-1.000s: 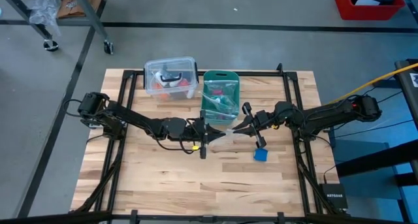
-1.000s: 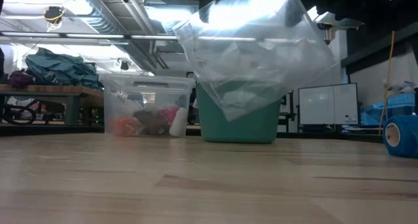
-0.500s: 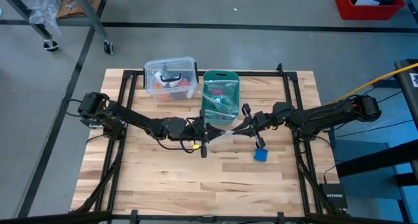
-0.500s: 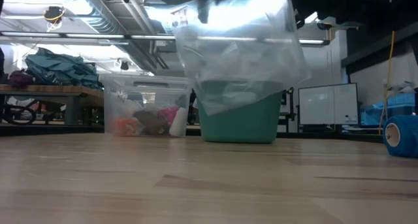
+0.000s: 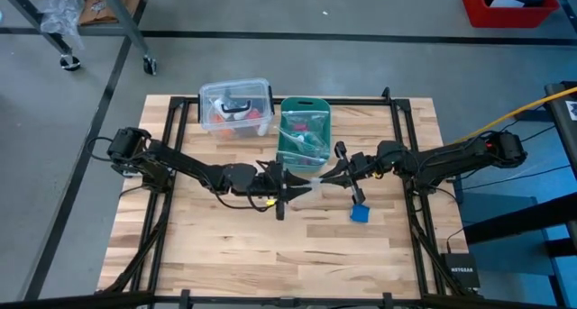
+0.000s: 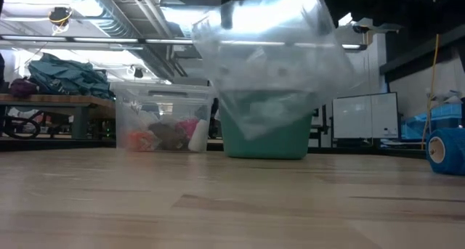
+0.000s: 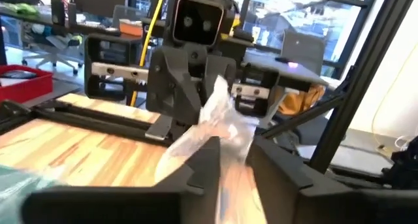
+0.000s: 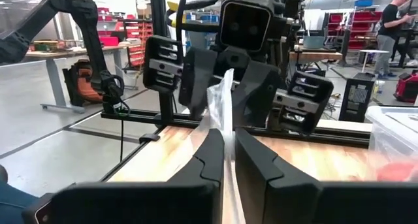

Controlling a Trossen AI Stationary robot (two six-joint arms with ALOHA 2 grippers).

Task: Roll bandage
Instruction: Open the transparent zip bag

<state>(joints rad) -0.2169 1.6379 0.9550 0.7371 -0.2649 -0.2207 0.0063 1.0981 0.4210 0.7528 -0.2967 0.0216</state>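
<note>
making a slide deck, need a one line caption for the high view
Both arms meet mid-table, the right one holding a clear plastic bag in front of the teal basket; the rolled blue bandage sits on the table nearby.

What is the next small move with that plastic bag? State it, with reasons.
Probably back the left gripper away from the plastic bag: its fingers stand apart around the film, while the right gripper pinches it. The blue bandage roll lies on the table, untouched.

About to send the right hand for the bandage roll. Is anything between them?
Nothing lies between the right hand and the bandage, but that hand is shut on a clear plastic bag, which the left hand also touches.
</note>
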